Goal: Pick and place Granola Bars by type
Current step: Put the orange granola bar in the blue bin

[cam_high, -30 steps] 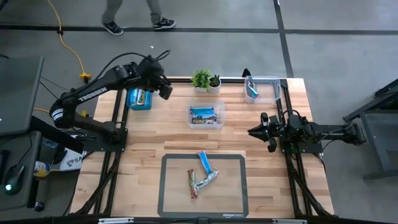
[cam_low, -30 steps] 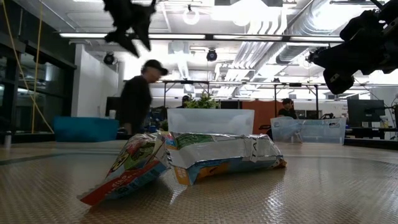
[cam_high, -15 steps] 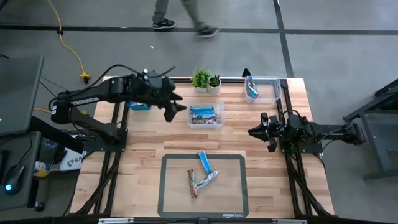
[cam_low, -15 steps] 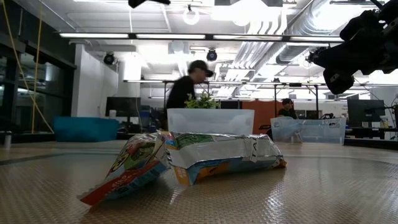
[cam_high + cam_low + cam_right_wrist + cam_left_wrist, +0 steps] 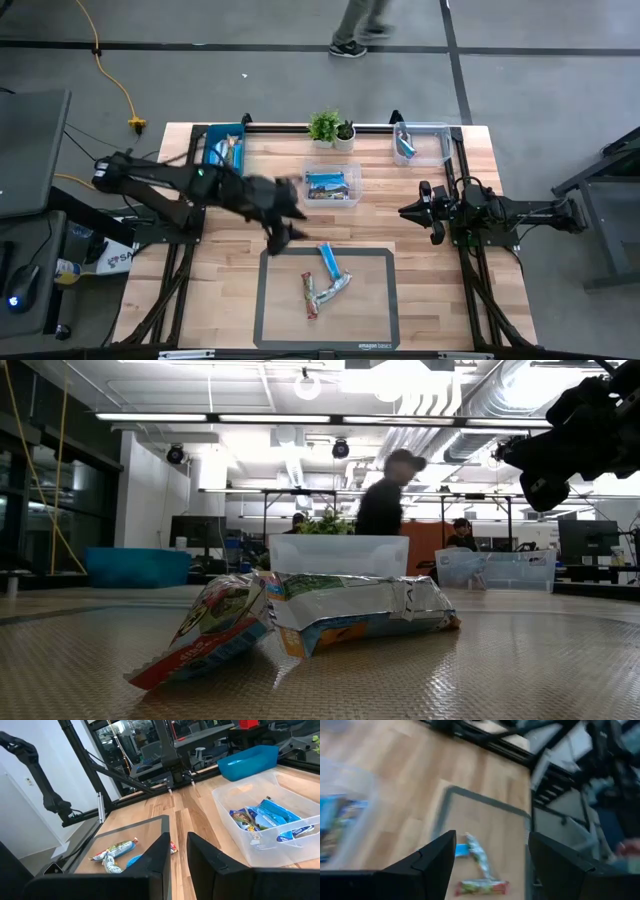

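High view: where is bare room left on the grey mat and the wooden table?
The grey rubber mat is free along its left and right sides; three foil-wrapped granola bars crowd its middle. Bare wood lies between the mat and the clear plastic bin, though the open left gripper hangs there.

Plenty of bare wood between the dark mat [image 5: 268,300] and the clear middle bin [image 5: 332,187]. Left gripper [image 5: 284,222] parked over the mat's far-left corner, fingers wide. Three bars [image 5: 326,280] clumped mid-mat; mat edges open.
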Controlling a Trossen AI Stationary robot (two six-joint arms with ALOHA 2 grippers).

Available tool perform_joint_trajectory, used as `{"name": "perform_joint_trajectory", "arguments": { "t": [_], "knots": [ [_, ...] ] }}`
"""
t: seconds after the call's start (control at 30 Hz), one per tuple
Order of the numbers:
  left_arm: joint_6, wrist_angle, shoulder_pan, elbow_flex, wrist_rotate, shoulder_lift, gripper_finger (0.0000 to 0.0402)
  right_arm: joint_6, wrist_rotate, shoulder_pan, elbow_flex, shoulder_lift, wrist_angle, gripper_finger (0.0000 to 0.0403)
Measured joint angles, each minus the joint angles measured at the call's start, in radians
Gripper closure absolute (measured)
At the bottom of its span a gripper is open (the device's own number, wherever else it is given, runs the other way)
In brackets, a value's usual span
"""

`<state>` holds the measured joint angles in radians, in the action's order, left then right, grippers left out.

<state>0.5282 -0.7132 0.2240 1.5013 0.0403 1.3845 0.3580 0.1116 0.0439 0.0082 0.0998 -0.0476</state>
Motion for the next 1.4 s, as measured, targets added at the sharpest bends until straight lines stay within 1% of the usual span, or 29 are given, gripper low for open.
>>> {"name": "perform_joint_trajectory", "arguments": {
  "t": [0.13, 0.3, 0.43, 0.53, 0.7, 0.83, 0.93, 1.23, 1.4],
  "knots": [
    [0.015, 0.009, 0.075, 0.000, -0.008, 0.067, 0.0156, 0.000, 0.000, 0.000, 0.000, 0.001, 0.001, 0.0353],
    [0.094, 0.006, 0.149, 0.000, -0.006, 0.170, 0.0156, 0.000, 0.000, 0.000, 0.000, 0.003, -0.001, 0.0350],
    [0.150, 0.012, 0.187, -0.001, -0.005, 0.246, 0.0156, 0.000, 0.000, 0.000, 0.000, 0.005, -0.001, 0.0353],
    [0.164, 0.012, 0.206, -0.001, -0.004, 0.299, 0.0156, 0.000, 0.000, 0.000, 0.000, 0.006, 0.000, 0.0355],
    [0.184, 0.054, 0.226, -0.001, 0.001, 0.370, 0.0156, 0.000, 0.000, 0.000, 0.000, 0.006, 0.000, 0.0355],
    [0.179, 0.109, 0.231, -0.001, 0.044, 0.424, 0.0156, 0.000, 0.000, 0.000, 0.000, 0.006, 0.000, 0.0352],
    [0.179, 0.152, 0.228, -0.001, 0.051, 0.457, 0.0156, 0.000, 0.000, 0.000, 0.000, 0.006, 0.000, 0.0353],
    [0.176, 0.200, 0.228, 0.000, 0.094, 0.552, 0.0156, 0.000, 0.000, 0.000, 0.000, 0.006, 0.000, 0.0353],
    [0.176, 0.205, 0.228, -0.001, 0.094, 0.592, 0.0156, 0.000, 0.000, 0.000, 0.000, 0.006, 0.000, 0.0350]
  ]
}}
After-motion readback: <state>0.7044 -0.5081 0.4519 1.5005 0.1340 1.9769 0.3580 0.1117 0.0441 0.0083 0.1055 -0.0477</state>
